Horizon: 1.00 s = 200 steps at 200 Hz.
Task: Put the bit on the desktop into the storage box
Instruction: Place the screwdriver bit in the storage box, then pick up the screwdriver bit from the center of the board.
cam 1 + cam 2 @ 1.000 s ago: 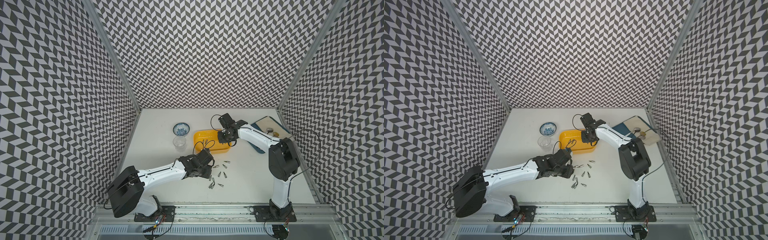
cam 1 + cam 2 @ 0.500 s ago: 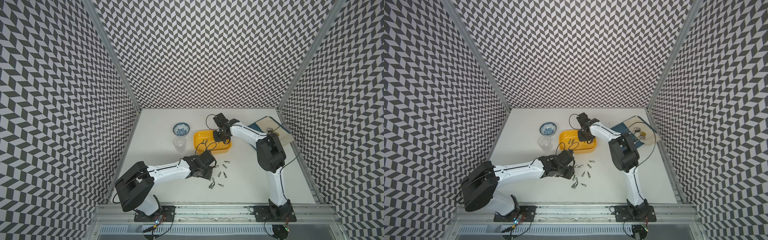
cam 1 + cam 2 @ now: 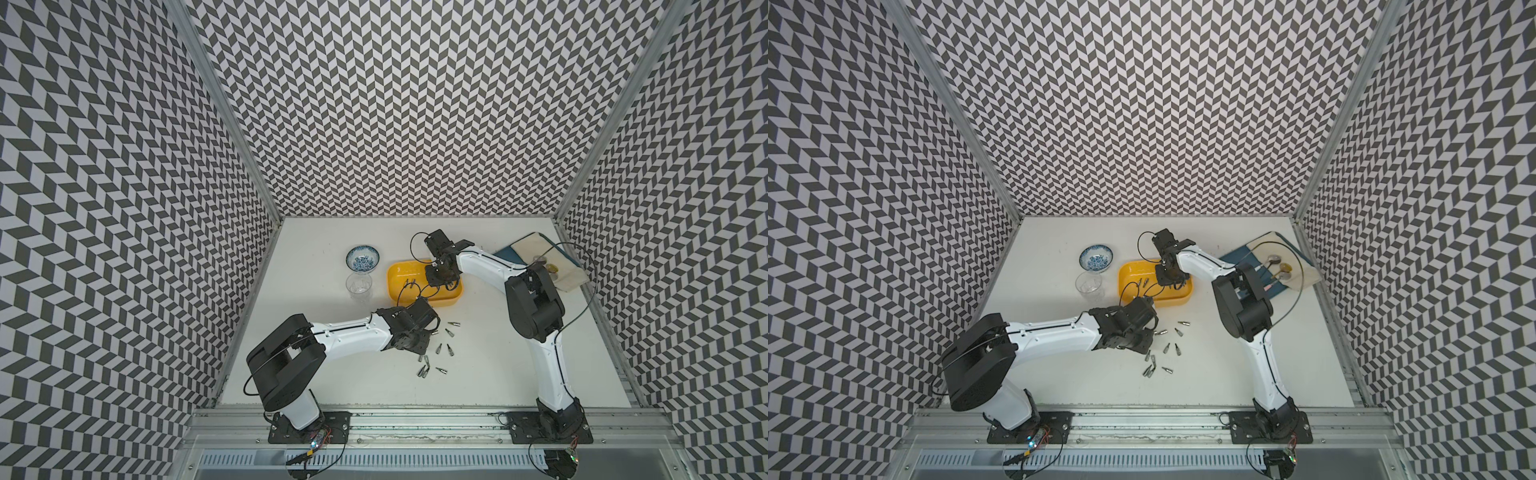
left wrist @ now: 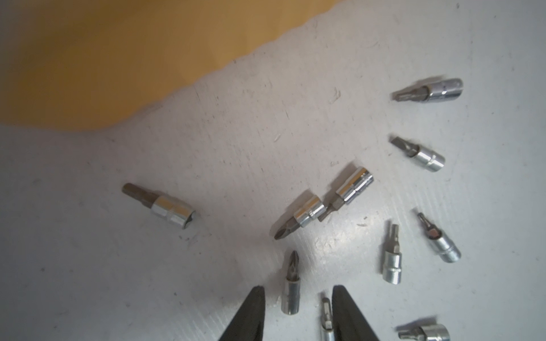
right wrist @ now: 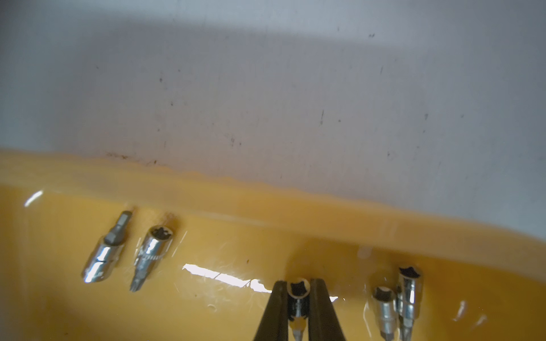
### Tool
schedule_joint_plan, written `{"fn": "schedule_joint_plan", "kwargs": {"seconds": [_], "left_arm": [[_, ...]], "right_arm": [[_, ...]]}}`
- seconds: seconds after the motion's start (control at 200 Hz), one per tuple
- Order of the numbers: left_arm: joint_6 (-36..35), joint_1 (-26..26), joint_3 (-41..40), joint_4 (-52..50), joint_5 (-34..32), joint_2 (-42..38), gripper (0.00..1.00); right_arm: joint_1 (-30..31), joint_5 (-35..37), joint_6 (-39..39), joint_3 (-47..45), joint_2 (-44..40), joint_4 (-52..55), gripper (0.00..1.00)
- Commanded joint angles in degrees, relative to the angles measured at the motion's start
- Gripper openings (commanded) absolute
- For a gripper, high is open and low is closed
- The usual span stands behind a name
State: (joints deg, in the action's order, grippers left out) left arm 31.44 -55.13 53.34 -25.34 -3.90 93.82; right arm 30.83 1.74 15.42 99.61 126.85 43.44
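In both top views the fingers of each pincer are hidden under the black wrist housings, so only the wrist cameras show them. The right pincer (image 5: 299, 285) is closed on a bit (image 5: 298, 299), socket end up, low inside the storage box (image 5: 266, 212). The bit's tip and the finger roots run off the picture edge. Four other bits lie on the box floor near its wall. A hex-tipped one (image 5: 105, 254) lies beside another, and a touching pair is partly cut off.

The left pincer (image 4: 298, 288) stands open over the worktop (image 4: 206, 177), its fingers on either side of a loose bit (image 4: 291, 283) without touching it. A second bit (image 4: 326, 319) lies just beside one finger, cut off by the frame. The box is only a yellow blur in the left wrist view.

From above, the scattered bits (image 3: 438, 348) are too small to tell apart. They lie on the white, scuffed worktop just in front of the box. A patterned bowl (image 3: 363, 259) and a clear glass (image 3: 358, 286) stand beside the box. A blue tray (image 3: 1246, 257) with a cloth and spoons sits in the far corner on the right arm's side. Black-and-white chevron walls close in three sides, and an aluminium rail (image 3: 415, 419) at the front carries both arm bases.
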Motion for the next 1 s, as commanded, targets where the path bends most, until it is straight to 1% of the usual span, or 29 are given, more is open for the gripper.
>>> {"fn": "schedule_joint_plan", "kwargs": {"seconds": [0.0,0.175,0.306,0.426,0.686,0.776,0.997], "left_arm": [[-1.1,-0.6,1.5,-1.5,-1.6,1.0,0.41],[-1.6,-0.7,2.1,-2.4,-2.4,2.5,0.4],[-1.9,-0.8,2.5,-2.7,-2.5,3.0,0.38],[-2.0,-1.0,2.8,-3.0,-2.6,3.6,0.38],[-2.1,-1.7,3.2,-3.9,-3.0,4.9,0.33],[-2.2,-2.0,3.4,-4.0,-3.2,5.4,0.3],[-2.2,-2.4,4.1,-4.6,-3.3,6.5,0.22]], "right_arm": [[-0.2,1.1,-0.7,1.5,0.9,-0.7,0.09],[-0.2,1.2,-0.7,1.7,1.0,-0.5,0.14],[-0.2,1.3,-0.7,1.7,0.6,-0.5,0.24],[-0.2,1.7,-0.7,2.4,0.3,-0.2,0.29],[-0.2,2.0,-0.7,3.8,-2.0,0.6,0.32],[-0.2,2.1,-0.6,4.2,-3.4,1.2,0.32],[-0.1,2.9,0.0,0.9,-10.3,1.7,0.33]]}}
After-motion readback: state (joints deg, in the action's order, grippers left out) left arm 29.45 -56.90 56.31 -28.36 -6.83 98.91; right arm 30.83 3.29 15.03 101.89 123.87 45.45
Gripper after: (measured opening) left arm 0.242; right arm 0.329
